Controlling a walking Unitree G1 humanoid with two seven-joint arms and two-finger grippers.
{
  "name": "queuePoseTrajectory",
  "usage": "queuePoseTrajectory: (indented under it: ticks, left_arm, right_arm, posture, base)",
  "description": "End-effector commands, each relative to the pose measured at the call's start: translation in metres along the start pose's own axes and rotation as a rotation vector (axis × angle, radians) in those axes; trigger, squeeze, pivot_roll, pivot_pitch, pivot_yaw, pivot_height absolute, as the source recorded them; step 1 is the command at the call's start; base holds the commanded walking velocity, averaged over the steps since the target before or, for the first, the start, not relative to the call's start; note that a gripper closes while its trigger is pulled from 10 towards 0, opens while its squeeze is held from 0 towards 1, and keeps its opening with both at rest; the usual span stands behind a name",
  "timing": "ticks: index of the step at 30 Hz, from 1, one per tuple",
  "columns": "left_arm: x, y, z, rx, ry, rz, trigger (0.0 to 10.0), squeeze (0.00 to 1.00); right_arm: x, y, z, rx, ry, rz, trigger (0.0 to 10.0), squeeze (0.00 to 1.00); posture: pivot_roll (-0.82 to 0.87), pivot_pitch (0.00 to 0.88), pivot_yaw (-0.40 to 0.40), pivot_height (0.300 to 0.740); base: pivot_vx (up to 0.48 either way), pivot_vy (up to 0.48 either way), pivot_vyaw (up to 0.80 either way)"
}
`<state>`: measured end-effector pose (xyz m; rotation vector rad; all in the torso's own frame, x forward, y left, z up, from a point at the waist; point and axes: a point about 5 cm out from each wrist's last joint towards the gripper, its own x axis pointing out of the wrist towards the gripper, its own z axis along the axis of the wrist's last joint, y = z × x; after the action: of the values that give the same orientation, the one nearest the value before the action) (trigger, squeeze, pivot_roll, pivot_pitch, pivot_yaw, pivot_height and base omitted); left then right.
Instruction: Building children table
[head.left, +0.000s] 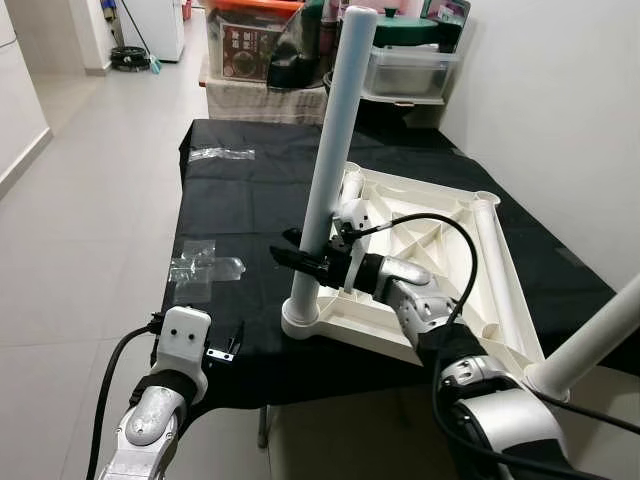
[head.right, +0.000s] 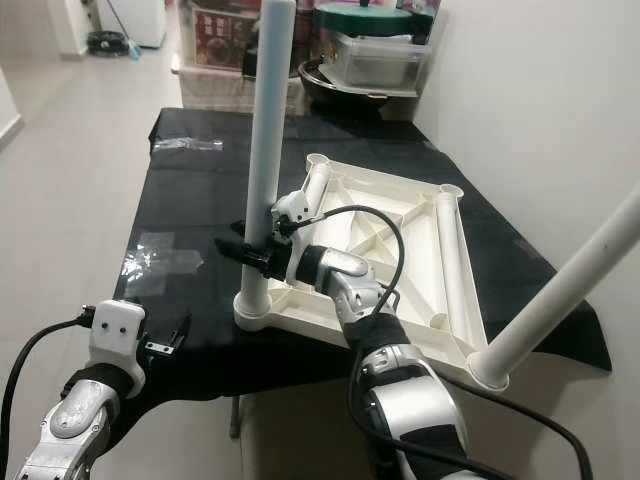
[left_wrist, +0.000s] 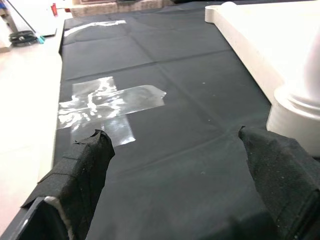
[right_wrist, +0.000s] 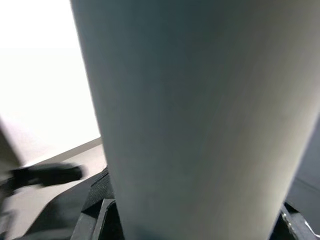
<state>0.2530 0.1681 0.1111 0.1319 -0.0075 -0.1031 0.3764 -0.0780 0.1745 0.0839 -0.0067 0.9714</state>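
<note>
A white children's table (head.left: 500, 270) lies upside down on a black-covered table (head.left: 250, 200). One white leg (head.left: 335, 130) stands upright in its near left corner socket. My right gripper (head.left: 305, 262) is shut around this leg low down, and in the right wrist view the leg (right_wrist: 190, 115) sits close between the fingers. A second white leg (head.left: 590, 340) slants up from the near right corner. My left gripper (left_wrist: 175, 145) is open over the black cloth near the front left edge, beside the leg's socket (left_wrist: 295, 115), with nothing between its fingers.
Clear tape patches (head.left: 200, 265) stick to the cloth on the left, and another (head.left: 222, 153) lies further back. Boxes and plastic containers (head.left: 410, 60) are stacked beyond the far end. A white wall runs along the right, and tiled floor (head.left: 90, 200) lies to the left.
</note>
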Motion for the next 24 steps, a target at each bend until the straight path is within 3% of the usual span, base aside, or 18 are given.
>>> queuePoseTrajectory:
  ticks: [1, 2, 4, 5, 6, 7, 8, 10, 11, 14, 17, 21, 24]
  left_arm:
    - [-0.001, -0.001, -0.003, 0.003, 0.017, -0.003, 10.0, 0.00]
    - [-0.001, -0.002, -0.003, 0.003, 0.017, -0.005, 10.0, 0.00]
    - [-0.001, -0.002, -0.003, 0.003, 0.017, -0.005, 10.0, 0.00]
    - [-0.001, -0.002, -0.003, 0.003, 0.019, -0.007, 10.0, 0.00]
    - [-0.001, -0.002, -0.003, 0.003, 0.019, -0.007, 10.0, 0.00]
    - [0.000, -0.002, -0.004, 0.004, 0.019, -0.011, 10.0, 0.00]
    - [0.000, -0.002, -0.004, 0.004, 0.019, -0.011, 10.0, 0.00]
    - [0.001, -0.003, -0.004, 0.005, 0.019, -0.015, 10.0, 0.00]
    - [0.001, -0.002, -0.004, 0.006, 0.019, -0.015, 10.0, 0.00]
    - [0.002, -0.002, -0.004, 0.005, 0.018, -0.012, 10.0, 0.00]
    - [0.001, -0.003, -0.005, 0.005, 0.018, -0.009, 10.0, 0.00]
    - [0.001, -0.003, -0.005, 0.005, 0.019, -0.010, 10.0, 0.00]
    - [0.001, -0.002, -0.006, 0.007, 0.020, -0.010, 10.0, 0.00]
  right_arm:
    - [-0.011, -0.012, -0.012, 0.028, 0.052, -0.123, 0.0, 0.00]
    - [-0.015, -0.018, -0.016, 0.023, 0.083, -0.201, 0.0, 0.00]
    - [-0.015, -0.018, -0.016, 0.023, 0.083, -0.201, 0.0, 0.00]
    - [-0.032, -0.037, -0.026, 0.012, 0.157, -0.434, 0.0, 0.00]
    - [-0.032, -0.037, -0.026, 0.012, 0.157, -0.434, 0.0, 0.00]
    - [-0.053, -0.055, -0.032, 0.000, 0.229, -0.674, 0.0, 0.00]
    - [-0.053, -0.055, -0.032, 0.000, 0.229, -0.674, 0.0, 0.00]
    - [-0.091, -0.080, -0.035, -0.025, 0.316, -1.024, 0.0, 0.00]
    - [-0.104, -0.086, -0.034, -0.033, 0.335, -1.129, 0.0, 0.00]
    - [-0.116, -0.092, -0.031, -0.035, 0.338, -1.221, 0.0, 0.00]
    - [-0.143, -0.104, -0.021, -0.037, 0.318, -1.435, 0.0, 0.00]
    - [-0.148, -0.106, -0.018, -0.032, 0.311, -1.479, 0.0, 0.00]
    - [-0.156, -0.108, -0.015, -0.022, 0.292, -1.595, 0.0, 0.00]
  posture:
    - [0.08, 0.000, -0.131, 0.740]
    - [0.08, 0.000, -0.131, 0.740]
    - [0.08, 0.000, -0.131, 0.740]
    - [0.07, 0.000, -0.127, 0.740]
    - [0.07, 0.000, -0.127, 0.740]
    - [0.07, 0.000, -0.119, 0.740]
    - [0.07, 0.000, -0.119, 0.740]
    - [0.07, 0.000, -0.122, 0.740]
    - [0.07, 0.000, -0.122, 0.740]
    - [0.07, 0.000, -0.124, 0.740]
    - [0.07, 0.000, -0.124, 0.740]
    - [0.07, 0.000, -0.125, 0.740]
    - [0.08, 0.000, -0.124, 0.740]
  base:
    - [0.000, 0.000, 0.00]
    - [0.000, 0.000, 0.00]
    - [0.000, 0.000, 0.00]
    - [0.000, 0.000, 0.00]
    - [0.000, 0.000, 0.00]
    - [0.000, 0.000, 0.00]
    - [0.000, 0.000, 0.00]
    - [0.000, 0.000, 0.00]
    - [0.000, 0.000, 0.00]
    - [0.000, 0.000, 0.00]
    - [0.000, 0.000, 0.00]
    - [0.000, 0.000, 0.00]
    - [0.000, 0.000, 0.00]
